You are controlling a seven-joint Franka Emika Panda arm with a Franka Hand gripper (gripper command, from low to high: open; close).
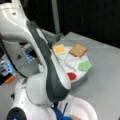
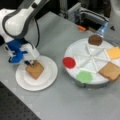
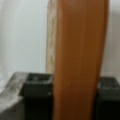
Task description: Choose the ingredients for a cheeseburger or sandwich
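Bread square (image 2: 35, 69) down on the white paper plate (image 2: 48, 80) at a front view's left, and the claw (image 2: 30, 63) sits right at its upper corner, blue wrist above it. At right in that view the white divided tray (image 2: 75, 72) carries the rest of the ingredients: red disc (image 2: 69, 62), green lettuce (image 2: 84, 76), second bread square (image 2: 110, 71), yellow cheese (image 2: 114, 52), brown patty (image 2: 95, 39), each on its outer rim.

In a front view the arm (image 1: 47, 65) fills the left side and hides the claw. Behind it the tray shows cheese (image 1: 59, 49), bread (image 1: 78, 50), lettuce (image 1: 85, 66) and red disc (image 1: 71, 75); plate rim (image 1: 87, 107) at the bottom.

Wrist view: tan bread (image 3: 80, 57) fills the middle, a dark finger (image 3: 37, 92) on either side, clamped on the piece against white plate (image 3: 22, 37).
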